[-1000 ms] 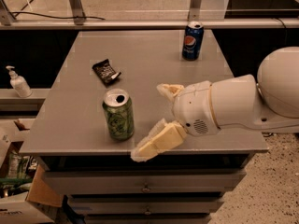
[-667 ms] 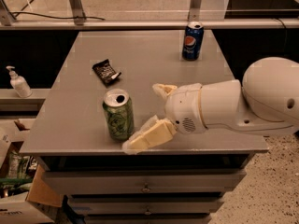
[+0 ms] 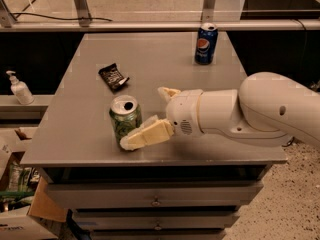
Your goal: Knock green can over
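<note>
The green can (image 3: 124, 120) stands upright near the front left of the grey table (image 3: 150, 69), its silver top with the opening facing up. My gripper (image 3: 145, 115) reaches in from the right at can height. Its fingers are spread apart. The near cream finger (image 3: 145, 135) lies against the can's front lower side. The far finger (image 3: 167, 93) sits behind and to the right of the can, apart from it. The can is partly between the two fingers.
A blue Pepsi can (image 3: 205, 44) stands at the table's far right. A small black snack wrapper (image 3: 113, 77) lies behind the green can. A white pump bottle (image 3: 19, 88) stands on a low shelf to the left. Drawers run under the table's front edge.
My gripper has moved left toward the green can. The near finger now reaches the can's front side. The can still stands upright in the same spot.
</note>
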Motion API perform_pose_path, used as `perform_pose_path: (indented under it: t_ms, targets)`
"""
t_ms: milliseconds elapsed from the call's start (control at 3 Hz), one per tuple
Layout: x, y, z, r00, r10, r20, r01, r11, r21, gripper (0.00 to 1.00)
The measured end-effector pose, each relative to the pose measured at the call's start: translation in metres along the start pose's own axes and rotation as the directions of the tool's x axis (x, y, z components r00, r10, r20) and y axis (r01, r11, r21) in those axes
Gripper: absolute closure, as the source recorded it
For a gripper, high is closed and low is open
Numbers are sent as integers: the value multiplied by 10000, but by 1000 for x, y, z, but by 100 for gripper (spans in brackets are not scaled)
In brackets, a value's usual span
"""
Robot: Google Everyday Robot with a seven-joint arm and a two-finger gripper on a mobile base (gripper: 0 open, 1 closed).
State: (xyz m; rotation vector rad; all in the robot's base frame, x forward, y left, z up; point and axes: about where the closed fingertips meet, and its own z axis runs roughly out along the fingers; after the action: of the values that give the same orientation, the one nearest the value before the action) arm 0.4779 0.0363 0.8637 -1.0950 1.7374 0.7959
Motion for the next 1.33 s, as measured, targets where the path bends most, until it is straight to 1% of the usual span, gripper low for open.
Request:
perform_pose_path:
  t_ms: [333, 667, 1000, 1333]
  targets:
    - [-7, -12, 16, 9995, 158, 257, -162, 9997, 160, 0]
    - [-14, -32, 22, 9985, 321, 452, -346, 9978, 566, 0]
    - [-19, -66, 14, 9952, 641, 737, -738, 9878, 1374, 0]
    - [-25, -102, -5, 9890, 885, 1185, -1139, 9668, 2286, 0]
